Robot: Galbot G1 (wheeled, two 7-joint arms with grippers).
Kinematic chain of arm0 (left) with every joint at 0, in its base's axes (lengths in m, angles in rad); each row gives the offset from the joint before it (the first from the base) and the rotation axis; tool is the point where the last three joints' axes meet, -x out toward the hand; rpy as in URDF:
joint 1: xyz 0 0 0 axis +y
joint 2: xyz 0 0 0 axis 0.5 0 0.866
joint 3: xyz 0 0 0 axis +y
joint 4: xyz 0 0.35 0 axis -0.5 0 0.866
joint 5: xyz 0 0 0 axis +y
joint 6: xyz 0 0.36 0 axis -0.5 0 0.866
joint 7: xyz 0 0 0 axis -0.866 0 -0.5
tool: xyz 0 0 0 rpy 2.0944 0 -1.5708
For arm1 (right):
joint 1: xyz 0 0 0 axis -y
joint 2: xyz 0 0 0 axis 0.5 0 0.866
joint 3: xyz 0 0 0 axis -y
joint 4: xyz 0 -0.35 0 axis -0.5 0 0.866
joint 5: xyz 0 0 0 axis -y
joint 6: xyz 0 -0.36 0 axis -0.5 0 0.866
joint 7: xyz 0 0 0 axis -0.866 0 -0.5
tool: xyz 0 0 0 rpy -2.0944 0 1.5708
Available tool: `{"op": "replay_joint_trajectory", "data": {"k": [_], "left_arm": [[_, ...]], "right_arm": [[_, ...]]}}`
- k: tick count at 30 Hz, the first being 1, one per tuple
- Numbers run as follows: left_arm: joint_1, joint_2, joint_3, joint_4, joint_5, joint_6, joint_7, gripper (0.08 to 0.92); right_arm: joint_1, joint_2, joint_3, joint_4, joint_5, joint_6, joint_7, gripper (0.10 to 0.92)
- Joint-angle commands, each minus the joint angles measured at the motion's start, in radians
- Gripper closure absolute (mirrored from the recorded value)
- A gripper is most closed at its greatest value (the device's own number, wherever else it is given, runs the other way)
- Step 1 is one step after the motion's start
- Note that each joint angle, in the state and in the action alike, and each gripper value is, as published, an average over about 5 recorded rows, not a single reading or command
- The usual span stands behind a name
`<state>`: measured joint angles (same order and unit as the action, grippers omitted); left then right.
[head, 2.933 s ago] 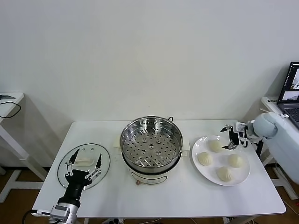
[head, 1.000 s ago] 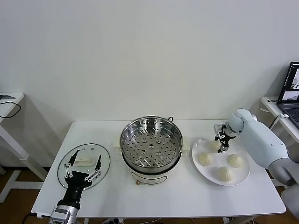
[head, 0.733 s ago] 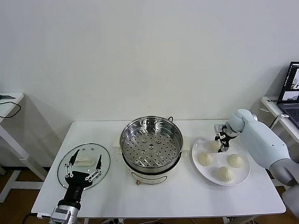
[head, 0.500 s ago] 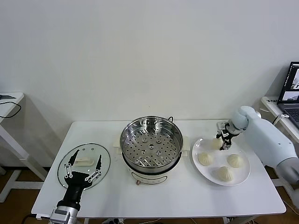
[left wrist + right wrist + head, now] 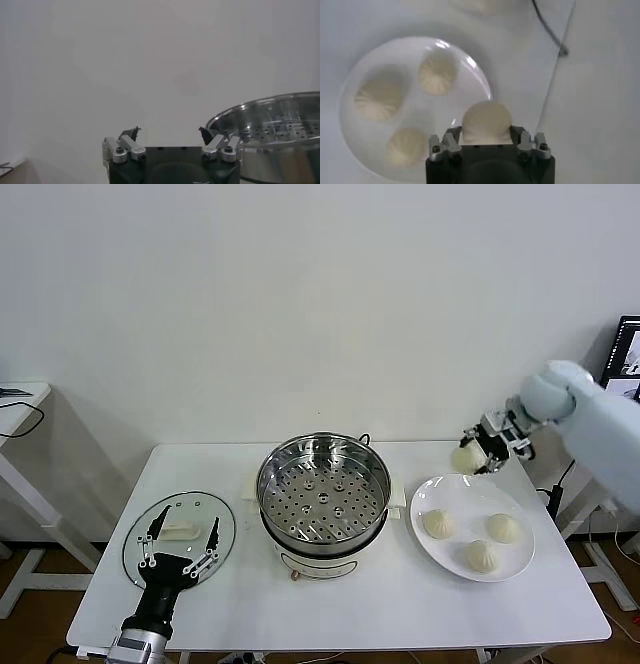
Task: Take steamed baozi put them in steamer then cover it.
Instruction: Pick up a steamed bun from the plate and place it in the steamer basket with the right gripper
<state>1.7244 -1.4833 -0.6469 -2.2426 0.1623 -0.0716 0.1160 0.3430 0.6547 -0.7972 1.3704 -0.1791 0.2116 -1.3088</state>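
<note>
**One bun held in the air above the plate's far edge**

The right gripper hangs in the air over the far edge of the flat round white plate, its jaws closed on one small cream-white pleated bun. In the right wrist view the same bun sits squeezed between the two jaws, clear of the plate beneath it. Three more cream-white pleated buns lie on the plate, apart from one another, at the right side of the white surface.

The round shiny stainless-steel steamer stands in the middle of the surface on its white electric base, just left of the plate. Its perforated tray is bare, and the pot is uncovered.

The round clear glass lid with a metal rim and white rectangular handle lies flat at the left end of the surface, well apart from the plate. The left gripper hovers over the lid's near part with its jaws spread wide, holding nothing. In the left wrist view the steamer's wall shows beyond the parted jaws.
</note>
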Motion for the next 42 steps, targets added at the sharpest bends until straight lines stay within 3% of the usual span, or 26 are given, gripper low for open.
{"op": "replay_joint_trajectory", "data": {"k": [1, 7, 15, 23, 42], "left_arm": [[0.005, -0.001, 0.0, -0.008, 0.004, 0.0, 0.0, 0.177], [0.015, 0.004, -0.008, -0.02, 0.004, 0.001, 0.0, 0.177], [0.017, 0.016, -0.026, -0.019, -0.001, -0.001, 0.002, 0.177], [0.006, 0.025, -0.033, -0.022, -0.017, 0.009, 0.005, 0.177], [-0.008, 0.04, -0.06, 0.001, -0.044, 0.012, 0.014, 0.177]], "right_arm": [[0.271, -0.021, -0.203, 0.205, 0.09, 0.162, -0.075, 0.364], [0.414, 0.123, -0.33, 0.267, 0.089, 0.206, -0.063, 0.364], [0.435, 0.326, -0.415, 0.206, 0.061, 0.299, 0.021, 0.364], [0.342, 0.448, -0.402, 0.094, -0.003, 0.374, 0.094, 0.364], [0.12, 0.613, -0.311, -0.294, -0.067, 0.51, 0.11, 0.364]]}}
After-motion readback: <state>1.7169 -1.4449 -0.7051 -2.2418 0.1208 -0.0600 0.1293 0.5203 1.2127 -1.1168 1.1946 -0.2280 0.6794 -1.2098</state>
